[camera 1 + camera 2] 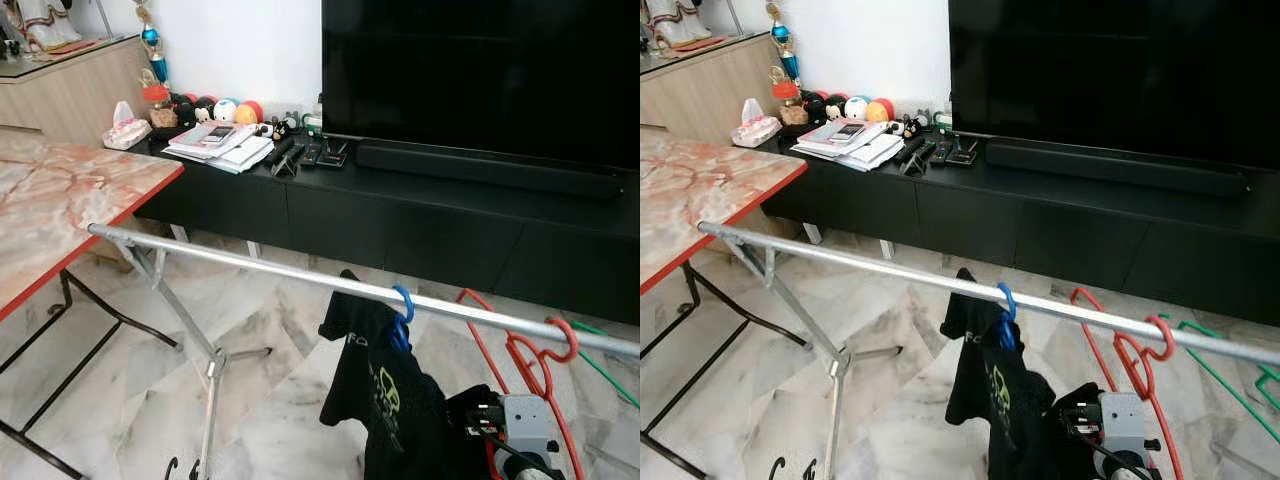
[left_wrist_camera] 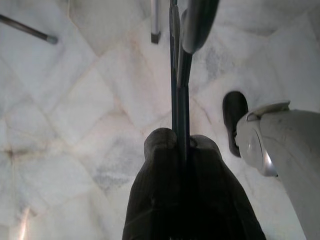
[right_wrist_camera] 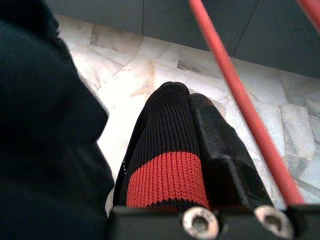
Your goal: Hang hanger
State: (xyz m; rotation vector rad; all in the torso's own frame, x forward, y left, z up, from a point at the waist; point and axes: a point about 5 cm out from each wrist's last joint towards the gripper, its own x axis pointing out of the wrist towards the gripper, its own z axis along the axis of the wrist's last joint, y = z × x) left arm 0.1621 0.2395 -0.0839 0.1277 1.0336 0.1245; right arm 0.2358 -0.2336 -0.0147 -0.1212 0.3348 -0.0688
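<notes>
Writing: the black shirt (image 1: 385, 400) carries a yellow-green print with white letters beginning "FO"; the rest cannot be read.

Red hanger (image 1: 535, 365): thin red plastic frame. Its hook sits over the rail (image 1: 250, 262) at the 3 o'clock end. Its long axis runs down from the hook toward 6 o'clock, with the frame hanging below the rail.

Blue hanger (image 1: 402, 318): hooked on the rail just at 9 o'clock of the red one, carrying the shirt.

My right end effector (image 3: 192, 107): fingers pressed together, nothing between them. One finger wears a black knit sleeve with a red band. A red hanger bar runs just beside them. The shirt lies close on the other side.

My left end effector (image 2: 181, 145): fingers closed on dark hangers, pointing down at the marble floor (image 2: 75, 100).

Rail axis: from 9 o'clock, near the worktop (image 1: 60, 200), sloping down to 3 o'clock.
</notes>
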